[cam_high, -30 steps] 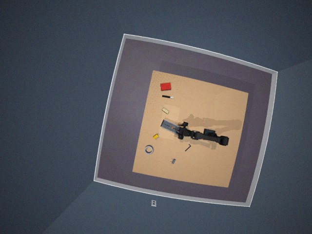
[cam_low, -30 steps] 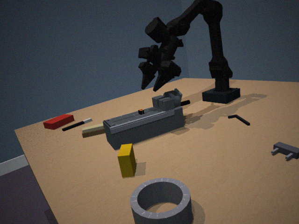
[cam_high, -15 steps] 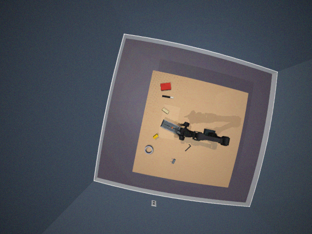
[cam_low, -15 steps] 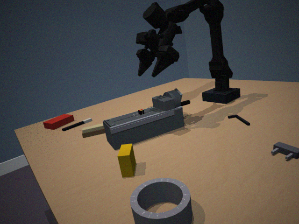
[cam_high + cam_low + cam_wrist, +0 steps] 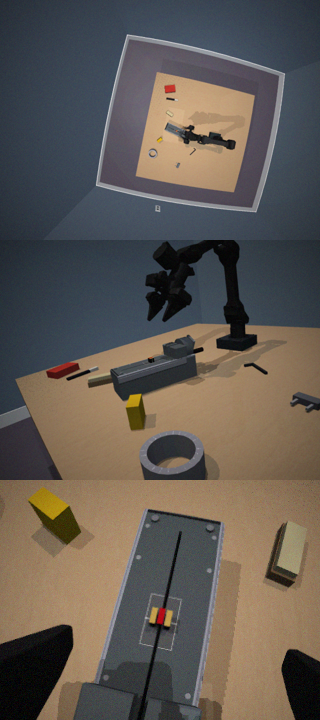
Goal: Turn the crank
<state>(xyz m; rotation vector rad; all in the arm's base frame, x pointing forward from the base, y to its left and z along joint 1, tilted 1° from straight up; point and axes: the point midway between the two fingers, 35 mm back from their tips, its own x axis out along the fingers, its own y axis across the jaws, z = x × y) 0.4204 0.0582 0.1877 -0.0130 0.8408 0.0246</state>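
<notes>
Tool wide open and empty above the crank machine.

Black two-fingered tool [image 5: 159, 308] hangs well above the grey slide machine [image 5: 155, 373] on the tan surface [image 5: 232, 407], gripping nothing. Its small red pointer [image 5: 162, 616] sits between the two brass marks [image 5: 154, 616], seemingly level; the dark crank handle [image 5: 198, 350] looks released, so little appears left.

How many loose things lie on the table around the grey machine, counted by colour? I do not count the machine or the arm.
Red: 1, block
Yellow: 1, block
Beige: 1, block
Black: 2, pen and bent key
Grey: 2, ring and bracket
Total: 7
</notes>
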